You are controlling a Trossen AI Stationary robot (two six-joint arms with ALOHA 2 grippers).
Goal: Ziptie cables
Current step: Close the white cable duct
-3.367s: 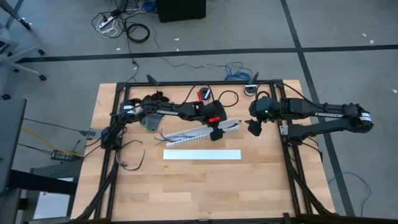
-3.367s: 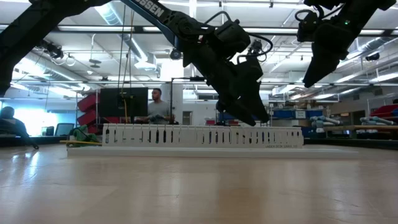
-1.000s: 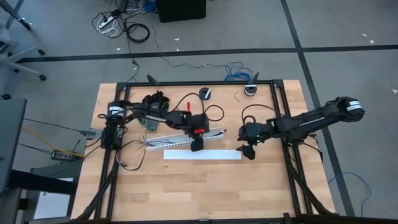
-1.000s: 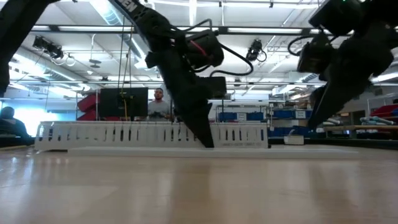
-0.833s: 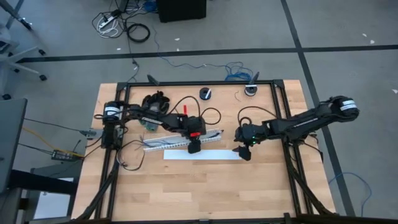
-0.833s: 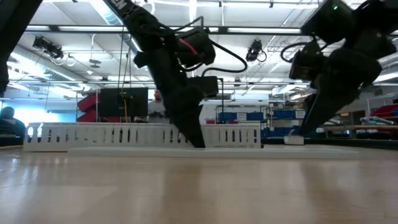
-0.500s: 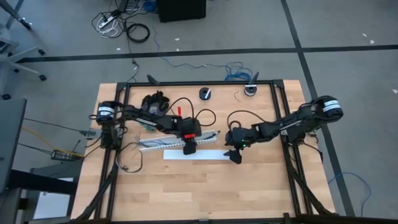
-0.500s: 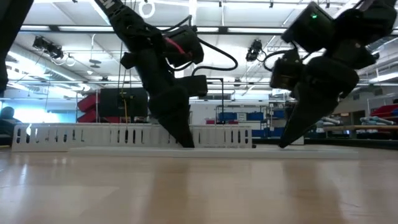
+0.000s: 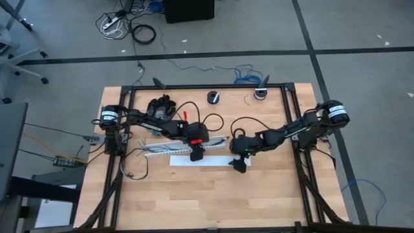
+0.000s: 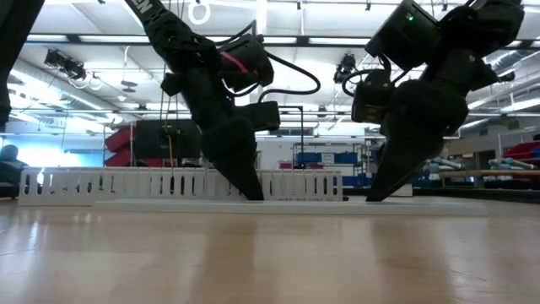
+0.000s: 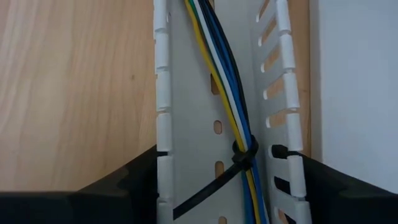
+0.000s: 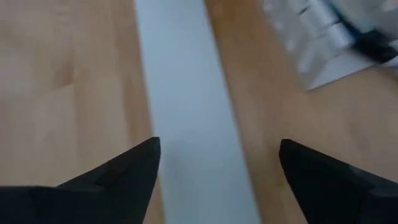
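Two arms reach to mid-table from overhead: my left gripper (image 9: 195,155) over the white slotted duct (image 9: 162,149), right gripper (image 9: 238,166) at the flat white strip's (image 9: 210,160) end. Low view: both point steeply down. Left wrist: fingers clamp the duct's walls; the cables (image 11: 229,93) lie inside, ringed by a black ziptie (image 11: 244,157). Right wrist: fingers apart, straddling the strip.

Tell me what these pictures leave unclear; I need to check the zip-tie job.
- Zip tie: left wrist view, its tail is lost at the duct's left wall.
- Cables: high view, too small, partly under the left gripper.
- White duct: low view, its wall hides the contents.
- White strip: right wrist view, blurred; right gripper open over it.
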